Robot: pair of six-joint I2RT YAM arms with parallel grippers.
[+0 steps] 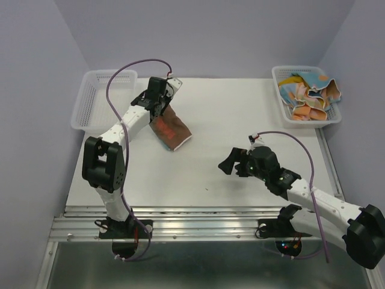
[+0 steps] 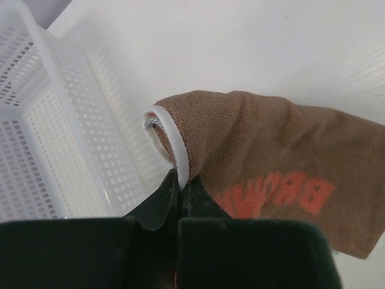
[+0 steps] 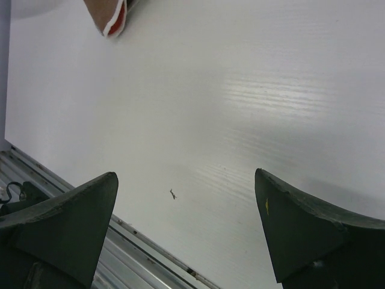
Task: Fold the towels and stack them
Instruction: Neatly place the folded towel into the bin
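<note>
Now the left gripper (image 2: 179,182) is clamping the brown towel (image 2: 271,156) by its white hem, the cloth trailing on the table (image 1: 240,114) beside the white basket (image 2: 54,120), the right gripper (image 3: 186,205) is gaping idle, and stacking is looking next: lifting it clear over the rim.

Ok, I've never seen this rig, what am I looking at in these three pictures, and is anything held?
Two robot arms stand at the near edge of the table. The overhead picture shows both; the other two come from a camera on each wrist. The left gripper is shut on an edge of the brown towel, beside a white mesh basket. The right gripper is open, holding nothing, over bare table. More towels lie crumpled in the far-right basket.
</note>
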